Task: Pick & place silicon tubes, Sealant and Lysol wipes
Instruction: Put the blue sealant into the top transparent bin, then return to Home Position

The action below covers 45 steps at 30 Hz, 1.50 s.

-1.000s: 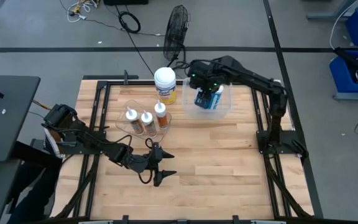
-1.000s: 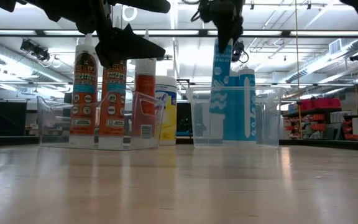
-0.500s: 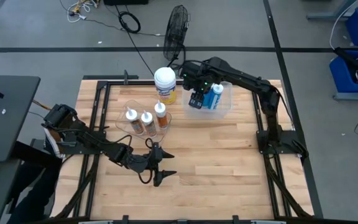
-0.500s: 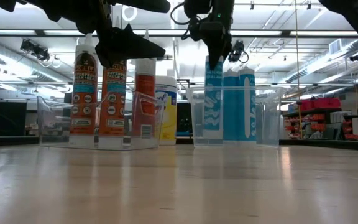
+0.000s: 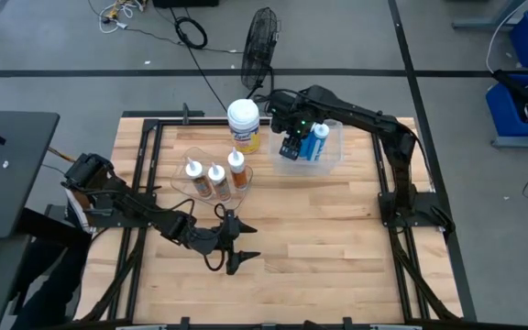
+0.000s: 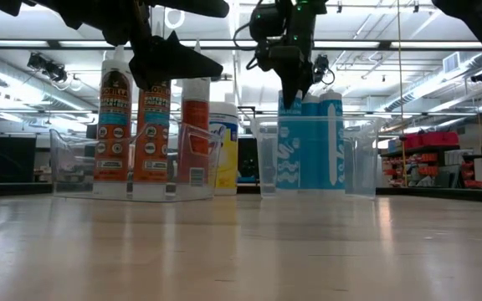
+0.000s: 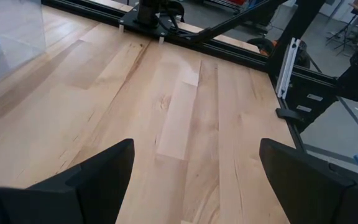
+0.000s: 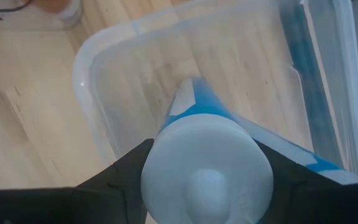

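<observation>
My right gripper [image 5: 290, 145] is shut on a blue cartridge [image 6: 289, 150] standing upright in a clear bin [image 5: 335, 158] at the table's far side, beside two more blue cartridges [image 6: 320, 142]. The Lysol wipes canister [image 5: 243, 124], with a yellow label and white lid, stands on the table to the left of that bin. Three orange cartridges [image 5: 214, 179] stand in another clear bin [image 6: 69, 163]. My left gripper [image 5: 232, 249] is open and empty over the table's near middle. My right gripper pinches the blue cartridge's white top end [image 8: 157, 171] between its two fingers [image 8: 120, 177], coming from above and pointing down. The cartridge stands upright, its base [image 6: 289, 188] on the bin's floor.
A black fan [image 5: 261, 41] stands beyond the far edge. Black frame rails [image 5: 149, 156] run along the table's sides. Bare wood [image 5: 319, 238] lies between the bins and the near edge, also shown in the left wrist view [image 7: 185, 106].
My right gripper has gone down and a little toward the table's left edge with the blue cartridge. The cartridge hung with its lower end inside the bin then; it now stands on the bin's floor beside the other two.
</observation>
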Tool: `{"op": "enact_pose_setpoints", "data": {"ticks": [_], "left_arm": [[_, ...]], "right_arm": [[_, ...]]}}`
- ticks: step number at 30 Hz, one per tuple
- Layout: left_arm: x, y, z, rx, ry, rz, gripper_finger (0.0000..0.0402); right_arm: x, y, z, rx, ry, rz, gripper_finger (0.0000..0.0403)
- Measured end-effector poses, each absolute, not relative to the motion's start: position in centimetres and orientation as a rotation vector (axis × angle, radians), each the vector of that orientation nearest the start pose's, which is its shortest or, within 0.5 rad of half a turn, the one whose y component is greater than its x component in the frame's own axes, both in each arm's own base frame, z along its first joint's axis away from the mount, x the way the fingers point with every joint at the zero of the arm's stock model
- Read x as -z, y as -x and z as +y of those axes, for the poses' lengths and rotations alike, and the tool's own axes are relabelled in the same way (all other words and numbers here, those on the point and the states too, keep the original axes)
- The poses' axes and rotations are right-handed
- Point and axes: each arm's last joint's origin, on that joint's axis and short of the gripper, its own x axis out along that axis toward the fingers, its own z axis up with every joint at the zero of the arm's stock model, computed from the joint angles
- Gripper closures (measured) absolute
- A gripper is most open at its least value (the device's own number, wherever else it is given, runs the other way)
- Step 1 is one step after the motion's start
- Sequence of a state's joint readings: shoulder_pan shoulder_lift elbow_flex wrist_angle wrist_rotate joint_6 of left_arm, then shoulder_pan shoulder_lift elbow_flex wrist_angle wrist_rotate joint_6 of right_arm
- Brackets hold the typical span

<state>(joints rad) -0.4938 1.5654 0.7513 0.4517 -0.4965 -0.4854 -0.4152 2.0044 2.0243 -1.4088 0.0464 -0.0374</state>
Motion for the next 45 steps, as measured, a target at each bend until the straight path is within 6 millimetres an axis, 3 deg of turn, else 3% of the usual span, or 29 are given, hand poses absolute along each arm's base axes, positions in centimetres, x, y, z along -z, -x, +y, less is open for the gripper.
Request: {"op": "enact_pose_setpoints", "data": {"ticks": [14, 32, 39, 45], "left_arm": [[-19.8, -28.6, -13.8, -0.079, 0.308, 0.309, 0.0049], [-19.8, -28.6, -13.8, -0.102, 0.283, 0.302, 0.0049], [-20.0, -28.7, -13.6, -0.137, 0.23, 0.272, 0.0049], [-20.3, -28.8, -13.5, -0.183, 0.218, 0.235, 0.0062]], "right_arm": [[-31.6, -35.7, -15.9, 0.346, -0.215, 1.378, 0.0142], [-35.5, -35.4, -15.9, 0.433, -0.088, 1.285, 0.0025], [-39.2, -34.5, -14.7, 0.44, -0.055, 1.163, 0.0065], [-42.3, -32.8, -12.9, 0.431, -0.054, 1.065, 0.0161]]}}
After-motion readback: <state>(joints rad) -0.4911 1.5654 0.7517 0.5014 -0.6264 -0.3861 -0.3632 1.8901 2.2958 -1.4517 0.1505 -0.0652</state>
